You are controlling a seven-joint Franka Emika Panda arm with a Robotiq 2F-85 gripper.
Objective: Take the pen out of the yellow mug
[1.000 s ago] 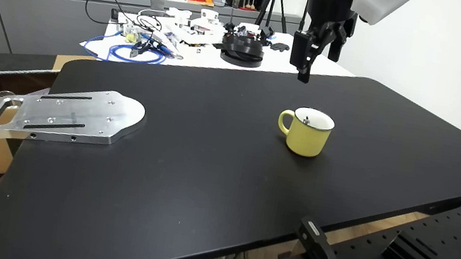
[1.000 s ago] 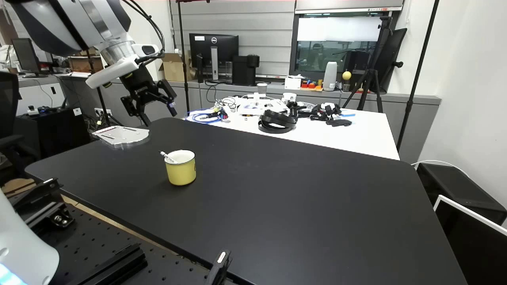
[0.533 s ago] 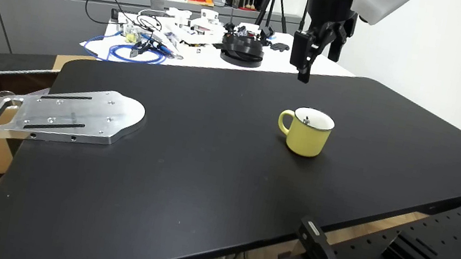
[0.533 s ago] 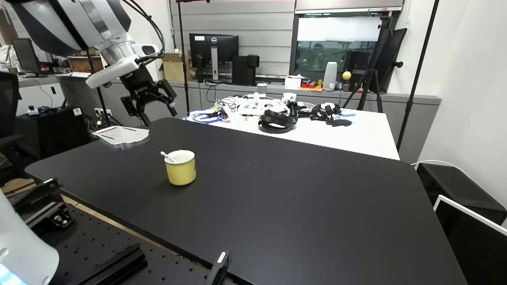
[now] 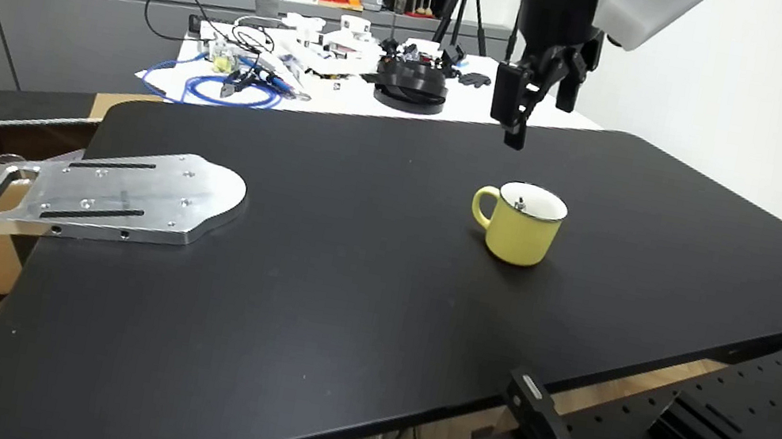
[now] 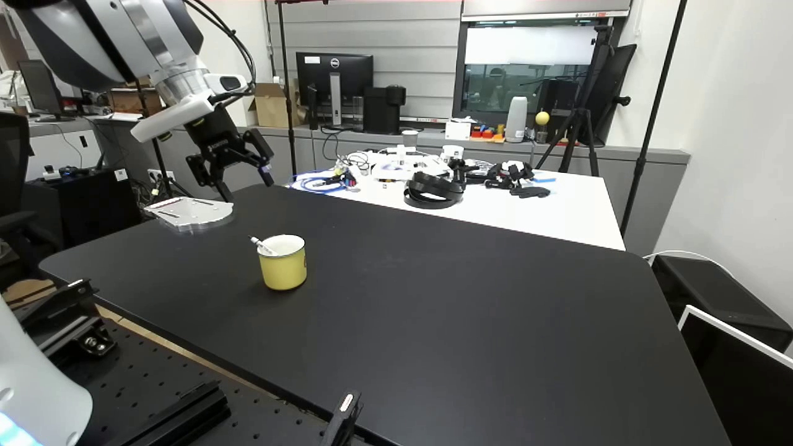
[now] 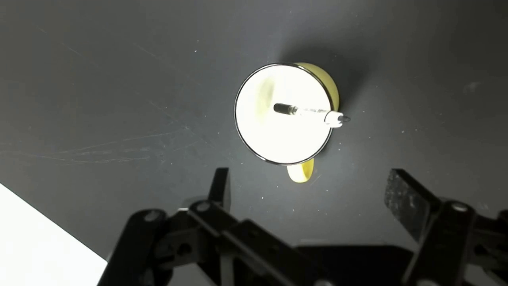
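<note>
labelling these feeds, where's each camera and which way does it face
In an exterior view: higher than the black table, facing across it toward the white table; arm and gripper upper left.
In an exterior view: also higher, facing down across it, yellow mug right of centre; gripper and arm's end upper right.
Wrist view: on the wrist, facing down at mug and pen; open gripper at bottom.
In both exterior views: mug, gripper, white table.
</note>
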